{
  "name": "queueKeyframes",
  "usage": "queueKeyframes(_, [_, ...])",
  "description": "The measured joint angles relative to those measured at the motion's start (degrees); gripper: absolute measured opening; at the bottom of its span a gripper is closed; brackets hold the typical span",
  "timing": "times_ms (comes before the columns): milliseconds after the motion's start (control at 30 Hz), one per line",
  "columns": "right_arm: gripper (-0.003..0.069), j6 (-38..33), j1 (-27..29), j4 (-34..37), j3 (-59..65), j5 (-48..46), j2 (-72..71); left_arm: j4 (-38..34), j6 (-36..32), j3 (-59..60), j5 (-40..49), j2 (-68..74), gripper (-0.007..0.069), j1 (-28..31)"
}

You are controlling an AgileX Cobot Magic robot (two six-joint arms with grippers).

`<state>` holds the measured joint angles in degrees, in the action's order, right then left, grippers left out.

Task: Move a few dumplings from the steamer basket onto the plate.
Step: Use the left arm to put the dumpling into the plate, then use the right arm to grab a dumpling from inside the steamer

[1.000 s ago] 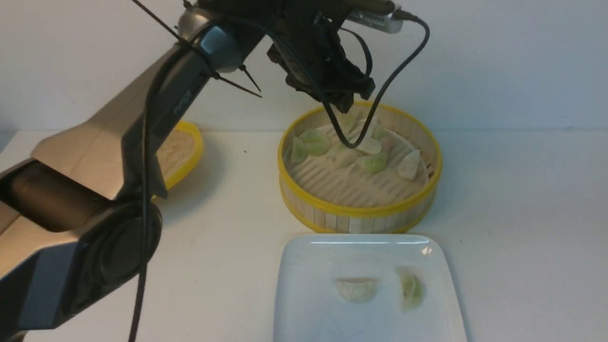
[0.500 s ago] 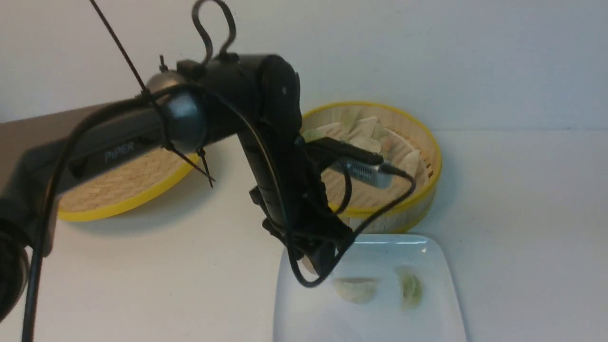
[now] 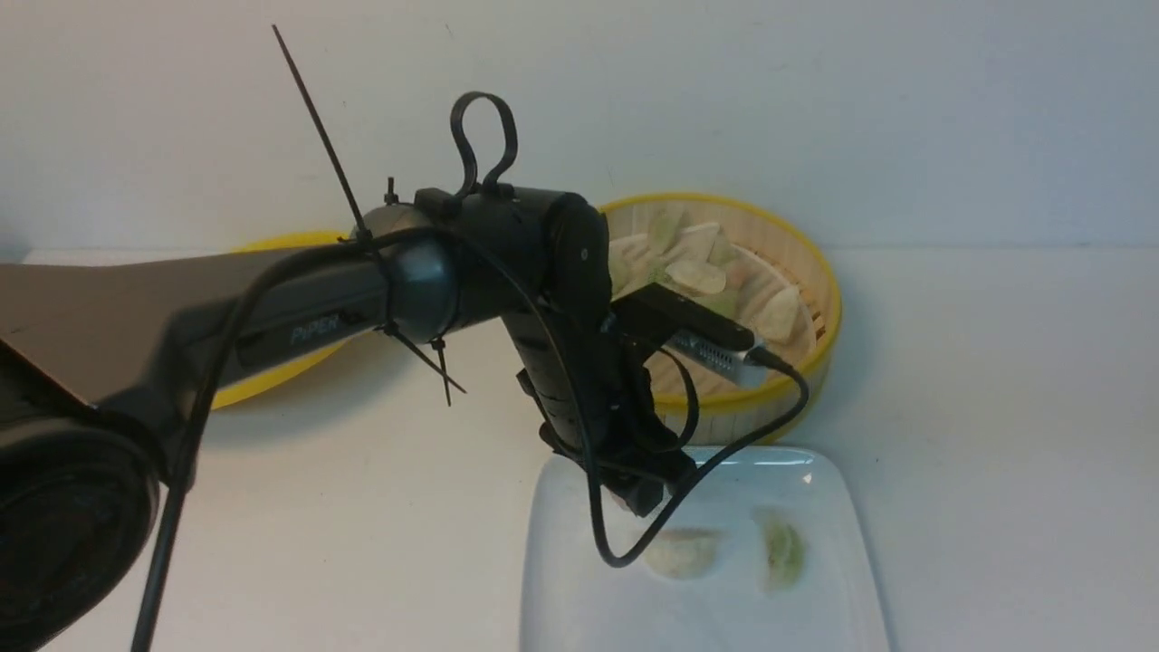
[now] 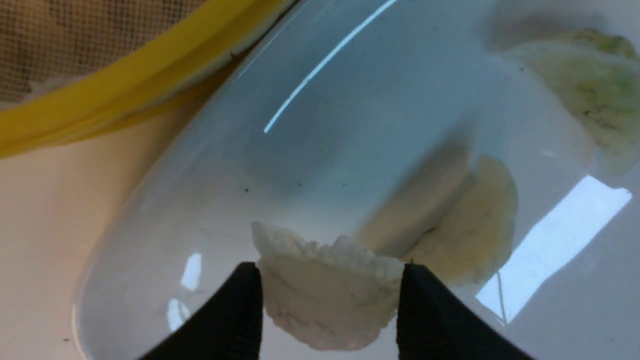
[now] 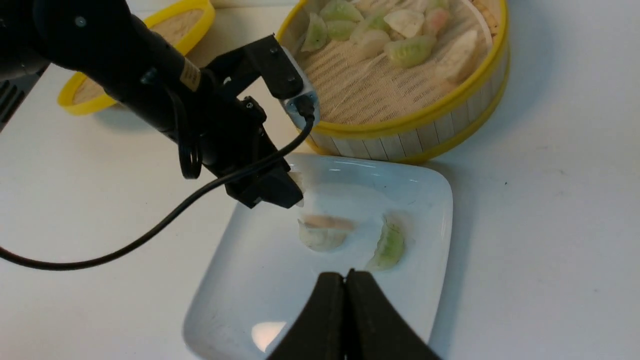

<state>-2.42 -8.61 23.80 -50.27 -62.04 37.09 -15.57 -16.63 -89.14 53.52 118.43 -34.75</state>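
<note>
My left gripper (image 3: pixel 639 494) hangs low over the far left part of the white square plate (image 3: pixel 589 598). In the left wrist view its jaws (image 4: pixel 331 267) are shut on a pale white pleated dumpling (image 4: pixel 325 300), which touches both fingers. Two dumplings lie on the plate: a pale one (image 3: pixel 679 552) and a light green one (image 3: pixel 784 552). Behind the plate stands the bamboo steamer basket (image 3: pixel 815 362) with several dumplings (image 3: pixel 697 276) at its back. My right gripper (image 5: pixel 346 272) is shut and empty, high above the table; it does not show in the front view.
The shallow woven yellow-rimmed lid (image 3: pixel 258 385) lies at the back left, mostly behind my left arm. A black cable (image 3: pixel 616 552) loops from the left wrist camera down over the plate. The white wall stands close behind the steamer.
My left arm has swung from above the steamer's back down and forward to the plate's far left part, carrying the white dumpling. The right gripper has stayed shut.
</note>
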Motion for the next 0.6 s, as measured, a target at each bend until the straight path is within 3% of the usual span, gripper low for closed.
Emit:
queueKeyframes(167, [-0.0014,0.0,0.0,0.0,0.0,-0.05,0.0,0.17,0.89,-0.06,0.28,0.2,0.0402,0.0])
queueKeyframes(333, [-0.0014,0.0,0.0,0.0,-0.26,0.0,0.37,0.45,2.7,-2.86,5.05,0.5,0.0424,0.0])
queueKeyframes(433, [-0.0014,0.11,0.0,-0.06,-2.62,-0.65,2.83,1.04,4.03,-6.6,10.59,0.5,0.0365,0.0])
queueKeyframes(533, [-0.0014,0.17,0.0,0.0,-8.11,-1.81,9.66,2.56,5.08,-10.04,14.92,-2.3,0.0177,0.05])
queueKeyframes(600, [-0.0014,0.17,0.0,0.0,-9.83,-1.98,12.21,2.85,5.13,-10.27,15.27,-4.05,0.0111,0.05])
